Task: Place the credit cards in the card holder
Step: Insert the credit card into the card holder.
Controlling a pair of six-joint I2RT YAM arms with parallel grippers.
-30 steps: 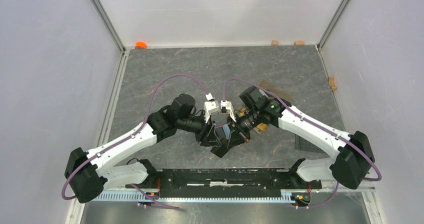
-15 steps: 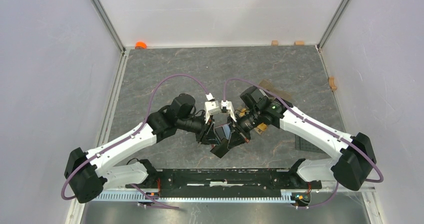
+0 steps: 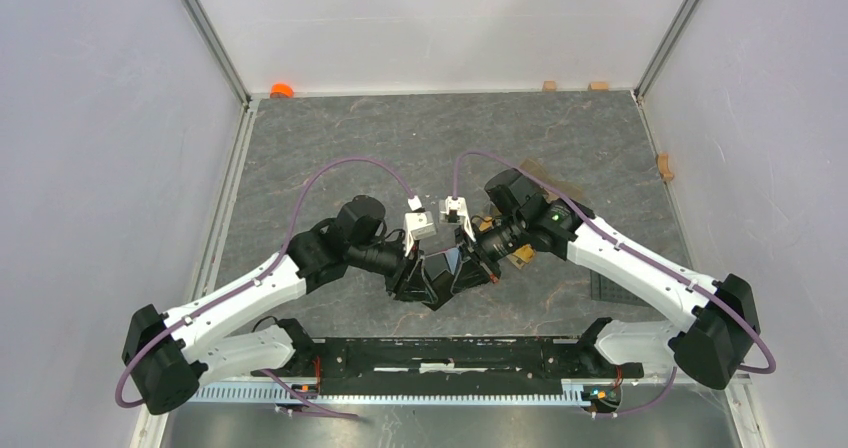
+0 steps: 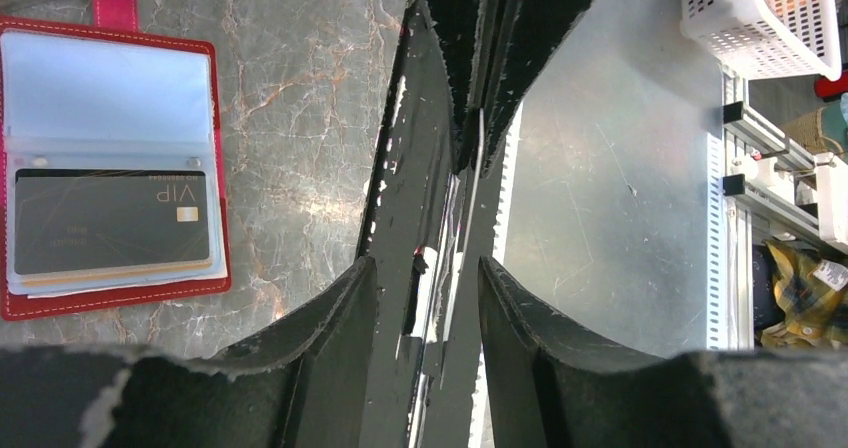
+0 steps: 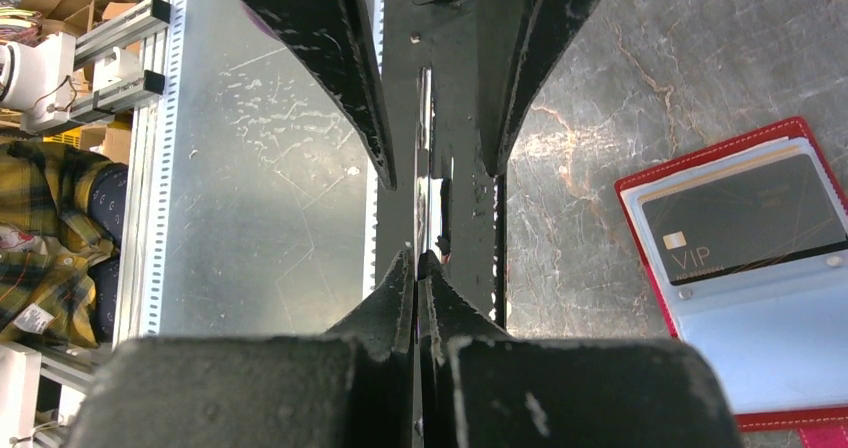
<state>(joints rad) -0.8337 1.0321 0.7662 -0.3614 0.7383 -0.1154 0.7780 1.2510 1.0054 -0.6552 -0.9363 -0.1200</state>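
Note:
My two grippers meet at mid-table. The right gripper (image 3: 468,268) (image 5: 417,258) is shut on a thin credit card (image 5: 427,173), which shows edge-on and as a dark patch from above (image 3: 451,262). The left gripper (image 3: 420,278) (image 4: 427,265) is open. One of its fingers (image 4: 340,318) stands on each side of that card's edge (image 4: 470,183), with a gap on both sides. The card holder (image 4: 118,286) (image 5: 640,193) lies open on the table, red with clear sleeves. A dark VIP credit card (image 4: 110,218) (image 5: 745,218) sits in one sleeve.
The black base rail (image 3: 450,353) runs along the near edge under both grippers. Small tan blocks (image 3: 549,85) sit at the back wall, and another tan block (image 3: 664,165) at the right. An orange thing (image 3: 282,90) is in the back left corner. A white basket (image 4: 760,18) stands off the table.
The left arm has swung slightly nearer. The left jaws narrowed. The right gripper has kept its grip on the card.

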